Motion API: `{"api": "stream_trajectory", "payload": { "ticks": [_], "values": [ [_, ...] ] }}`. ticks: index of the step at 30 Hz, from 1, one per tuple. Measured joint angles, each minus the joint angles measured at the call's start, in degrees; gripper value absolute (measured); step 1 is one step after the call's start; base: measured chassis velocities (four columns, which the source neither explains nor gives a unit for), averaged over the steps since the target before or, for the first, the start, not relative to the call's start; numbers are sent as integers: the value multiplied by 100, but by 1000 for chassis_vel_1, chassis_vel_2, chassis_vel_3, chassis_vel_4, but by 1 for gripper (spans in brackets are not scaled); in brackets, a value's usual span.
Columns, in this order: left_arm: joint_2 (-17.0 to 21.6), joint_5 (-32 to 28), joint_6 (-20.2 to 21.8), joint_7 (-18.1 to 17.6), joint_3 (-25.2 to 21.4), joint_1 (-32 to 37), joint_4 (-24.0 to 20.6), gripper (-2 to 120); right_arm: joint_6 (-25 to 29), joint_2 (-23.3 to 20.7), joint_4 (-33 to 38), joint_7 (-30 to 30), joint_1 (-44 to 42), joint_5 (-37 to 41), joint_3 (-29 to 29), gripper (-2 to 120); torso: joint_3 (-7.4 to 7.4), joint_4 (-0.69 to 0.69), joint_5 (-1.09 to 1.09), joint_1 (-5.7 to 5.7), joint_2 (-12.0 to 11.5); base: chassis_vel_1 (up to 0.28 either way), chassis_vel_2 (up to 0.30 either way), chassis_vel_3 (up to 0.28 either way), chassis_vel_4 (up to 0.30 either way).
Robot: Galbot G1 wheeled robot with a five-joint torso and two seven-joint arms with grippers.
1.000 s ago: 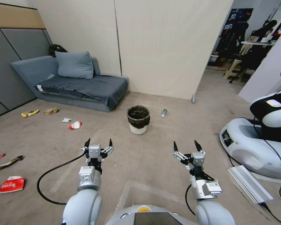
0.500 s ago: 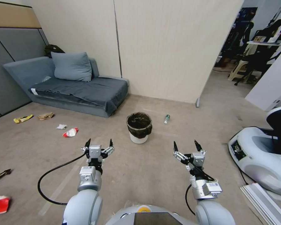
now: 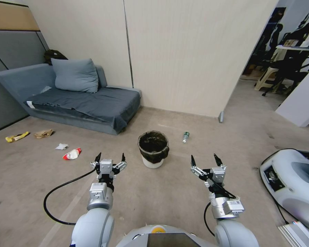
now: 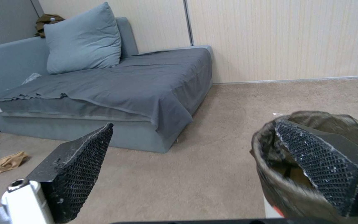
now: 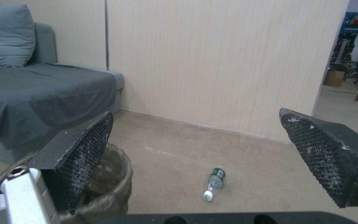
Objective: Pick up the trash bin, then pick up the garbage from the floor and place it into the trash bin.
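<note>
White trash bin (image 3: 153,149): dark-lined | left gripper (image 3: 109,159): apart | right gripper (image 3: 205,160): apart

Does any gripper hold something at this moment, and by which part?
Nothing is held. The left gripper and right gripper are both open, short of the trash bin.

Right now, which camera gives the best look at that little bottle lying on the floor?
The right wrist view: the bottle lies close and unobstructed on the carpet, white cap and green label plain. The head view shows it farther off, lying beside the trash bin.
</note>
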Motion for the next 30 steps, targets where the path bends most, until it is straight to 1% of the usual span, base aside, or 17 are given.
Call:
{"api": "stream_trajectory", "payload": {
  "ticks": [2,8,9,13,15,23,26,30],
  "values": [
    [3,-2,0,-1,0,0,2,100,-1,0,-3,1,0,0,1,100,0,0,3,0,0,-195,185,172,-187],
    [24,-10,0,-3,0,-1,13,100,-2,0,-13,4,2,4,2,100,0,2,3,0,0,-184,198,192,-190],
    [27,-12,0,-3,0,-2,14,100,-2,0,-14,4,2,6,2,100,0,1,0,0,0,-204,194,194,-197],
    [33,-15,-1,-4,5,-6,20,100,-3,0,-20,6,3,8,5,100,0,0,3,0,0,-216,196,201,-204],
    [34,-15,-1,-5,7,-8,24,100,-3,0,-23,7,3,9,7,100,0,0,0,0,0,-209,183,207,-195],
    [38,-16,-1,-6,21,-15,46,100,-3,0,-35,7,4,12,9,100,0,0,2,0,0,-187,189,178,-188],
    [38,-20,-1,-7,21,-21,49,100,2,0,-40,7,5,12,10,100,1,1,3,1,0,-118,99,86,-70],
    [35,-22,0,-8,39,-25,55,100,12,0,-47,5,5,12,11,100,-1,1,2,0,0,-7,12,16,-13]
  ]
}}
